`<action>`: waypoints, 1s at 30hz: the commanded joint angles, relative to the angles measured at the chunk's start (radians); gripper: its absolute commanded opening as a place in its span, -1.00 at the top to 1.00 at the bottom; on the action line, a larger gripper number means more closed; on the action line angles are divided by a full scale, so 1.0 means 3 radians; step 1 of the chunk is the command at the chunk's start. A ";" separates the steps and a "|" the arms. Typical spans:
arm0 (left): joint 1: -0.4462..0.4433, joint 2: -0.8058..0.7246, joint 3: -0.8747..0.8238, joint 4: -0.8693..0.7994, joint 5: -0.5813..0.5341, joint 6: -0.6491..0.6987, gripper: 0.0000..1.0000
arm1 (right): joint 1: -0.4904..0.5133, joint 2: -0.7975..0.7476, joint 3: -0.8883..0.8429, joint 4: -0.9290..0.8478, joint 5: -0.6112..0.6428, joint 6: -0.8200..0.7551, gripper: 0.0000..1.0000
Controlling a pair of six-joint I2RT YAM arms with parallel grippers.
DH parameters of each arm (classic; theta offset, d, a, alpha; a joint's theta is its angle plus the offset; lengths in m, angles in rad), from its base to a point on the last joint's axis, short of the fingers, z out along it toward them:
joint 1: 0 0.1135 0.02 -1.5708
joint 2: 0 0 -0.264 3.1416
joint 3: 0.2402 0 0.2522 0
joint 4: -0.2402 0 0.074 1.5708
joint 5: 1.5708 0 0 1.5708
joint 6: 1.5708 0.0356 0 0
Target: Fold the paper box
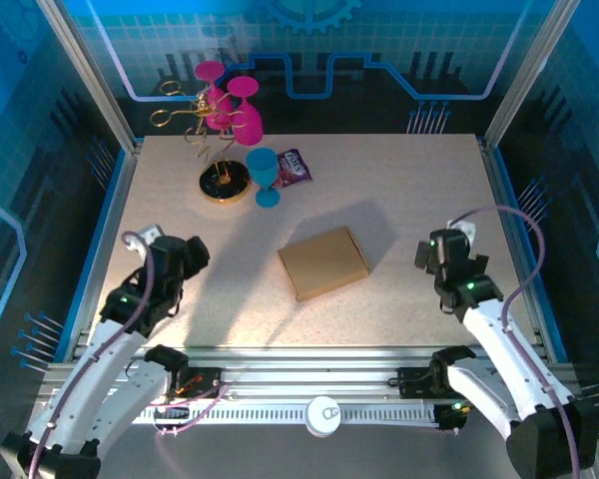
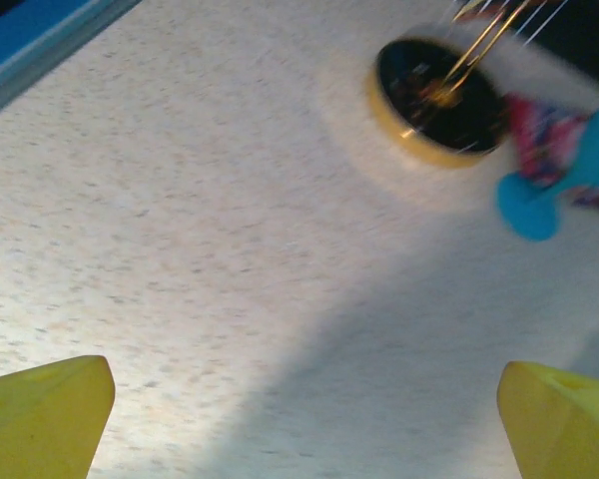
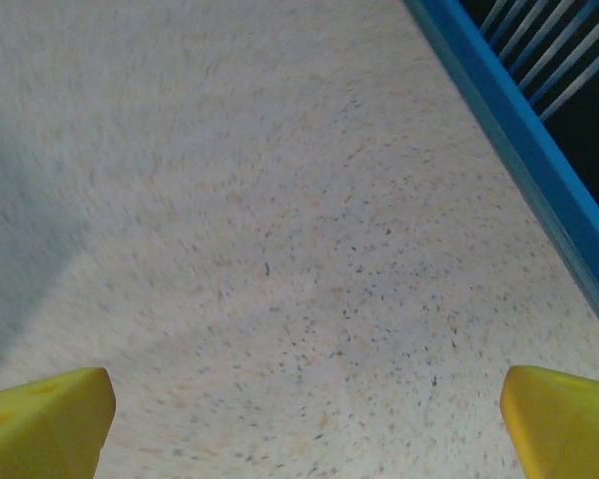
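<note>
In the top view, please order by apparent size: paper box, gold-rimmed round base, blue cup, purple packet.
Largest: paper box.
Then gold-rimmed round base and blue cup, too alike to rank.
Smallest: purple packet.

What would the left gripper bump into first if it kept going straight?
Probably the bare table: the left gripper tilts down toward it. The gold-rimmed stand base sits farther ahead, to the right.

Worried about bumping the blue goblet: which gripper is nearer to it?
Left. The left gripper sits left of the blue goblet, closer to the bases; the right gripper is much farther, to its right.
</note>
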 commanded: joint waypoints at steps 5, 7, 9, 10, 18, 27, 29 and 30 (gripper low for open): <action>0.0061 -0.0015 -0.0846 0.1912 -0.0167 0.1549 -0.99 | 0.0105 0.0153 -0.0620 0.1895 -0.0307 -0.1072 -0.99; 0.0142 0.0152 -0.0994 0.2250 -0.0020 0.1579 -0.99 | 0.0099 0.0326 -0.0702 0.2162 -0.0431 -0.1093 -0.99; 0.0311 0.0384 -0.1083 0.2537 0.0271 0.1473 -0.99 | 0.0083 0.0519 -0.0802 0.2597 -0.0616 -0.1124 -0.99; 0.0343 0.0487 -0.1119 0.2670 0.0377 0.1497 -0.98 | 0.0063 0.0614 -0.0839 0.2780 -0.0707 -0.1122 -1.00; 0.0589 0.1212 -0.1458 0.4160 0.0702 0.1502 -0.99 | -0.0161 0.1415 -0.0799 0.3913 -0.1228 -0.1313 -0.99; 0.0748 0.2312 -0.1100 0.5040 0.1250 0.2048 -0.99 | -0.0367 0.2429 -0.0865 0.5203 -0.1566 -0.1118 -0.99; 0.0761 0.2624 -0.1185 0.5521 0.1317 0.2102 -0.99 | -0.0385 0.2340 -0.0780 0.4911 -0.1608 -0.1099 -0.99; 0.0761 0.2874 -0.1276 0.5921 0.1321 0.2108 -0.99 | -0.0381 0.2394 -0.0805 0.5050 -0.1596 -0.1117 -0.99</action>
